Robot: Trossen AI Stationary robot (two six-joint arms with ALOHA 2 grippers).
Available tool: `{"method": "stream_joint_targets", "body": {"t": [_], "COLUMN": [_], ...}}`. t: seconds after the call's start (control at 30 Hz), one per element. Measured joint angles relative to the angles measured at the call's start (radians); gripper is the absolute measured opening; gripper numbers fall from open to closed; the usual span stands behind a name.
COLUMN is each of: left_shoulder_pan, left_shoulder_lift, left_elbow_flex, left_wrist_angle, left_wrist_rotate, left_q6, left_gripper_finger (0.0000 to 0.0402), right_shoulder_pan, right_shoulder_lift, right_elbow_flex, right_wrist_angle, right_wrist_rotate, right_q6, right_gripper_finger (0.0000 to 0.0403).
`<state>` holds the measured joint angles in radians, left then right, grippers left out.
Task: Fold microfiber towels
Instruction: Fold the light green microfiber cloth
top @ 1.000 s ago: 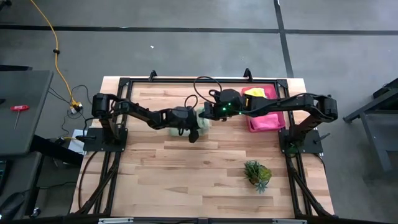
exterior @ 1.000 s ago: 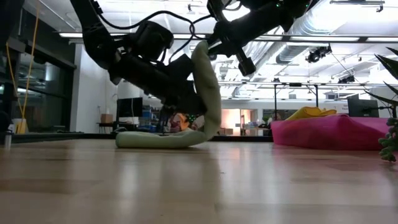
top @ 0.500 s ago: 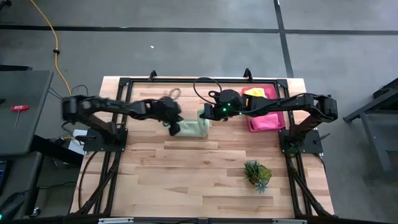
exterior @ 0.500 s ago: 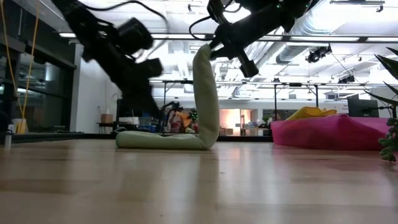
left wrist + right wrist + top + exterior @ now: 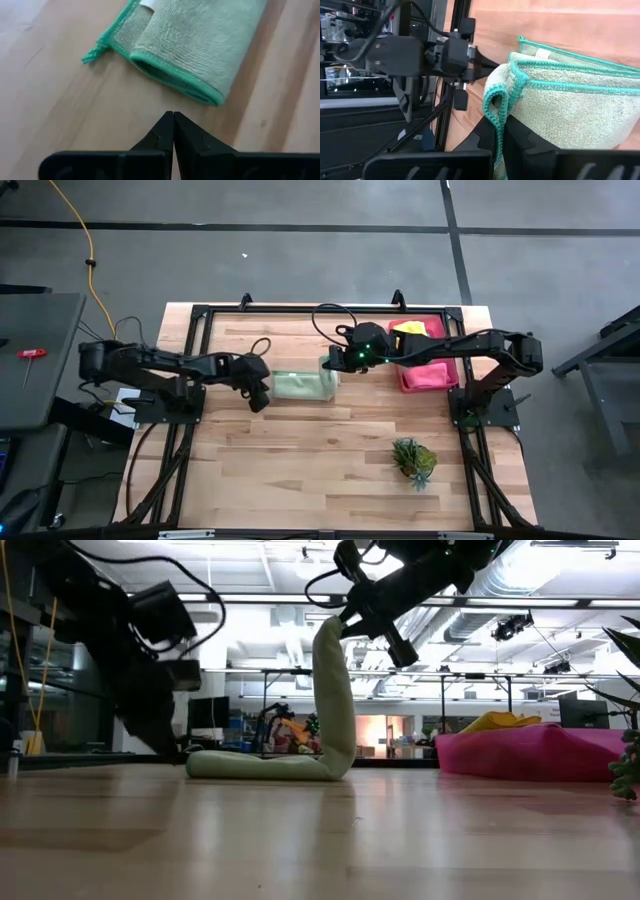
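Observation:
A pale green microfiber towel (image 5: 300, 386), folded and hemmed in teal, lies on the wooden table at the far middle. Its right end stands upright (image 5: 334, 690) off the table, with my right gripper (image 5: 347, 622) shut on the top of it. My left gripper (image 5: 257, 399) is shut and empty, just left of the towel's left end (image 5: 200, 45) and clear of it, its fingertips (image 5: 173, 117) pointing down at bare wood. My right gripper pinches the towel's raised right end at its hemmed edge (image 5: 496, 107) between its two fingers; several hemmed layers show there. The fingers come slanting down from the table's right. That end is lifted and stands upright, while the towel's left part (image 5: 250, 764) lies flat on the table.
A pink tray (image 5: 432, 373) at the far right holds a yellow towel (image 5: 408, 328) and a hot pink one. A small spiky green plant (image 5: 414, 459) stands near right. Bare wood lies across the near half and to the left.
My left gripper, still shut, has drawn back off the towel toward the table's left edge and tipped further down. The raised end, bowed over the flat part a second ago, now stands straight. My right gripper has kept its hold in place.

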<state>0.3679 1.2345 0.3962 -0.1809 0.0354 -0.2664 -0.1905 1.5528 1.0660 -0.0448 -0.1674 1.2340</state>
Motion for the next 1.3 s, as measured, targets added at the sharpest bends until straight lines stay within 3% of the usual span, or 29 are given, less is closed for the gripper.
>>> {"method": "stream_joint_targets", "body": {"t": [0.2, 0.4, 0.6, 1.07, 1.3], "left_shoulder_pan": [-0.002, -0.002, -0.002, -0.003, -0.003], "left_shoulder_lift": [0.147, 0.234, 0.248, 0.248, 0.248], "left_elbow_flex": [0.009, 0.078, 0.113, 0.113, 0.113], "left_wrist_angle": [0.132, 0.135, 0.128, 0.127, 0.136], "left_wrist_rotate": [-0.001, 0.002, 0.000, -0.012, -0.016], "left_q6": [0.067, 0.167, 0.199, 0.177, 0.167], "left_gripper_finger": [0.0000, 0.0000, 0.0000, 0.0000, 0.0000], "right_shoulder_pan": [0.000, 0.001, 0.016, 0.017, 0.026], "right_shoulder_lift": [0.000, 0.019, 0.093, 0.286, 0.381], "right_elbow_flex": [0.000, 0.000, 0.000, -0.001, 0.029], "right_wrist_angle": [-0.008, -0.011, 0.089, 0.397, 0.422], "right_wrist_rotate": [-0.022, -0.028, -0.065, -0.024, -0.043], "right_q6": [-0.001, 0.000, 0.025, 0.156, 0.191], "right_gripper_finger": [0.0000, 0.0000, 0.0000, 0.0000, 0.0000]}}
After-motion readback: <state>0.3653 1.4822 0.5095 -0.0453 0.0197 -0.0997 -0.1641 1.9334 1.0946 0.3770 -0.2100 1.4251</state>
